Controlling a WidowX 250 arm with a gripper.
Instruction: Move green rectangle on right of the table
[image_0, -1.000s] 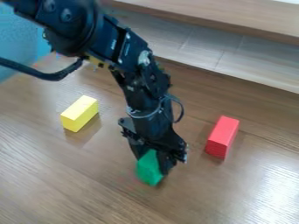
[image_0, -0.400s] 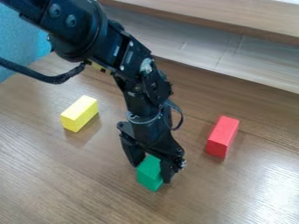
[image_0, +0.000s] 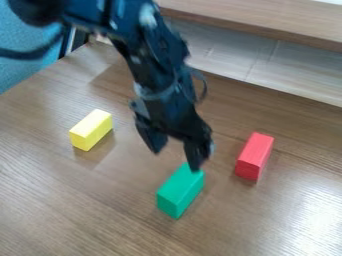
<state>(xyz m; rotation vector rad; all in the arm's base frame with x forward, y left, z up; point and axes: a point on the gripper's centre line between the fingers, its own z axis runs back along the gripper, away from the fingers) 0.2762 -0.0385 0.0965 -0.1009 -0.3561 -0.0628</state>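
Observation:
My gripper (image_0: 176, 159) hangs over the middle of the table (image_0: 87, 210) with its two fingers apart and nothing between them. Below it, the green rectangular block (image_0: 180, 191) lies on the wood, its far end just under the right fingertip. Whether that fingertip touches the block I cannot tell.
A yellow block (image_0: 91, 130) lies to the left, and a red block (image_0: 254, 156) lies to the right of the green one. Along the back right runs a pale raised ledge (image_0: 267, 55). A blue surface (image_0: 23, 55) is at the upper left.
The gripper has risen away from the green block and its fingers stand wider apart. More of the block's top shows now. The yellow and red blocks have stayed put.

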